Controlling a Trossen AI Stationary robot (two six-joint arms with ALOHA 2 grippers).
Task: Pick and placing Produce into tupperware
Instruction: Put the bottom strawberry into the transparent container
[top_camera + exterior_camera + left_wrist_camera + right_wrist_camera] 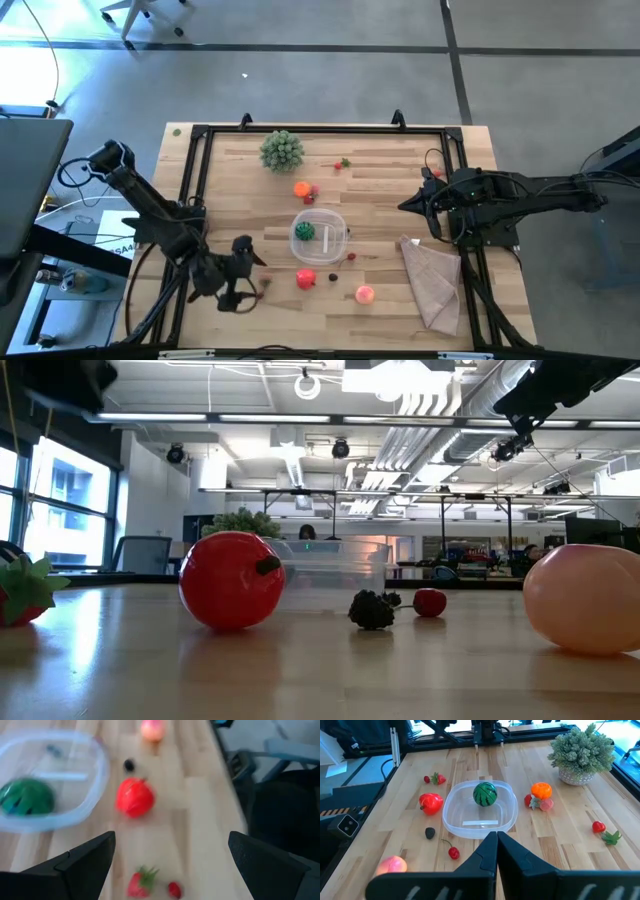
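In the high view, the left gripper [243,278] hangs at lower left centre with fingers spread wide, holding nothing, just left of a strawberry [266,283]. Rightward lie the red apple [306,279] and the pink peach [364,294], with a dark blackberry between them. Above, the tupperware [333,228] sits mid-frame, mouth up, with a green melon [304,231] inside. Farther up lies an orange [302,189]. The right gripper [407,206] waits at the right edge, fingers pressed together.
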